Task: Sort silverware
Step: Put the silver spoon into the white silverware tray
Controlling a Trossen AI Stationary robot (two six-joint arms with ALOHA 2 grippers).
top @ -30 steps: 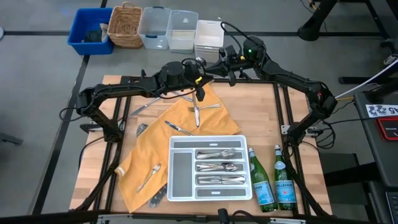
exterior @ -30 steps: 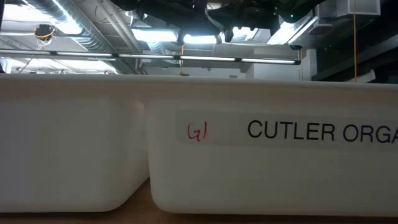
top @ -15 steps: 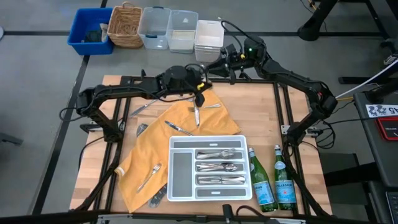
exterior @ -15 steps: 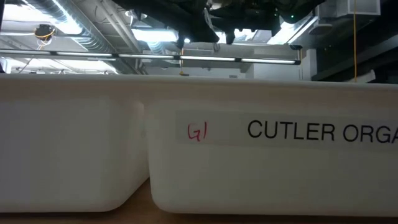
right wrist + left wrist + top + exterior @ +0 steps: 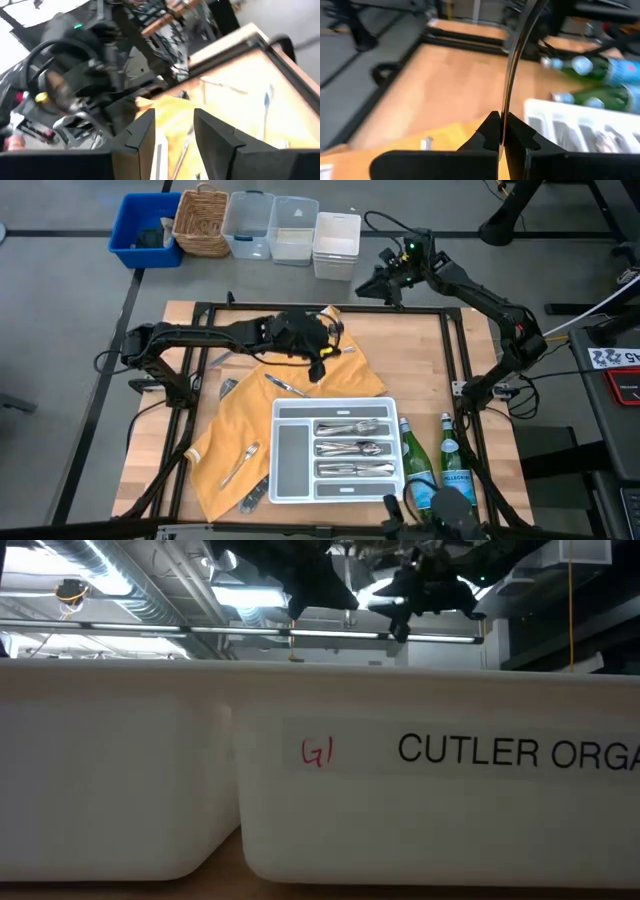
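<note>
your left hand (image 5: 501,131) is clamped on one slim shiny piece (image 5: 516,55) of the silverware, the metal rising out from between the closed fingers (image 5: 487,132); which kind it is you cannot tell from here. in the overhead view that hand (image 5: 318,366) sits over the orange cloth (image 5: 215,450), just beyond the far edge of the white divided tray (image 5: 283,492). so the step in hand reads as the carry: a piece is lifted and not yet filed.

take the tray as your landmark. three of its long slots already hold sorted pieces (image 5: 352,448), and the wide compartment on its left side looks bare. on the cloth to the tray's left lie loose pieces: one (image 5: 287,386) just off the tray's far-left corner, and another (image 5: 239,464) beside its left wall. two green bottles (image 5: 440,475) lie against the tray's right wall.

next, you likely need to identify the held piece, bring it over the matching slot, turn it parallel to that slot, lower it and release.

your right hand (image 5: 172,127) has its fingers spread apart and holds nothing; it hangs beyond the desk's (image 5: 410,365) far edge, well apart from the tray.
</note>
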